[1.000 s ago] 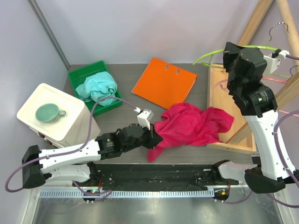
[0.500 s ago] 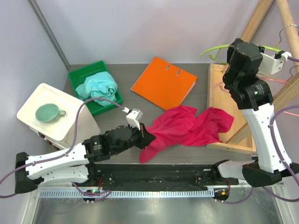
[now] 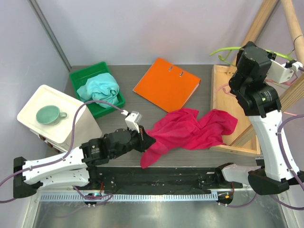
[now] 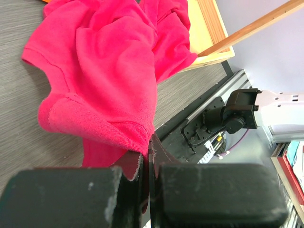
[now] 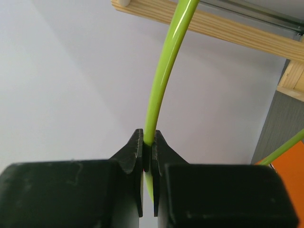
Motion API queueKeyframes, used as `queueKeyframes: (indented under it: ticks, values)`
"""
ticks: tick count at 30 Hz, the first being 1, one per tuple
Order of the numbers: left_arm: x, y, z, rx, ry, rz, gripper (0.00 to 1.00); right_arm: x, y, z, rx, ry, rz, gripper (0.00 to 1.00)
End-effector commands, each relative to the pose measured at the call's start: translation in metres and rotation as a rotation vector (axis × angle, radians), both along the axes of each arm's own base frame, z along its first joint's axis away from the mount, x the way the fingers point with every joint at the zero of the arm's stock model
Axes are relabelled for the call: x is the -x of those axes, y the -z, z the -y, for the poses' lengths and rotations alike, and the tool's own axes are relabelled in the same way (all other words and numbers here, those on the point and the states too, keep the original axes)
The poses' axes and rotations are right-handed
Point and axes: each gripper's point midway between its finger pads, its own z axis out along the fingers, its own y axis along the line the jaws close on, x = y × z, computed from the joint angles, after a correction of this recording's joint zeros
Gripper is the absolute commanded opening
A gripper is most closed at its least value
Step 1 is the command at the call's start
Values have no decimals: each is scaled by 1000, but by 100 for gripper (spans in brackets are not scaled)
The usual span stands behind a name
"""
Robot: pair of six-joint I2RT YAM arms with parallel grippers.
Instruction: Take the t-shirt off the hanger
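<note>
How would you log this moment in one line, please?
left gripper: shut on t-shirt hem | right gripper: shut on green hanger | t-shirt: off hanger, on table

Over the far end of the wooden tray (image 3: 213, 95), my right arm (image 3: 256, 92) covers most of the hanger (image 3: 224, 49); only its green ends poke out. From my right wrist, its rod runs off the top edge. Left of the tray, the t-shirt (image 4: 109, 57) hem vanishes between the fingers of my left gripper (image 4: 148, 153).
</note>
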Motion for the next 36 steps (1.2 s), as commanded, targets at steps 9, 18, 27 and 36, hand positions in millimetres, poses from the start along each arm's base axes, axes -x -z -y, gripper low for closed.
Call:
queueKeyframes:
  ticks: [9,18,27,36]
  values:
    - [-1,-9,-4,28,-24,9,0,17,8,16,-70,64,53,8]
    - [-2,-8,0,22,-19,10,0,20,22,12,-62,29,25,36]
    - [-1,-8,2,20,-17,11,0,21,30,-1,16,-71,-106,73]
    - [-2,0,10,24,-6,16,0,47,46,-7,131,-183,-267,96]
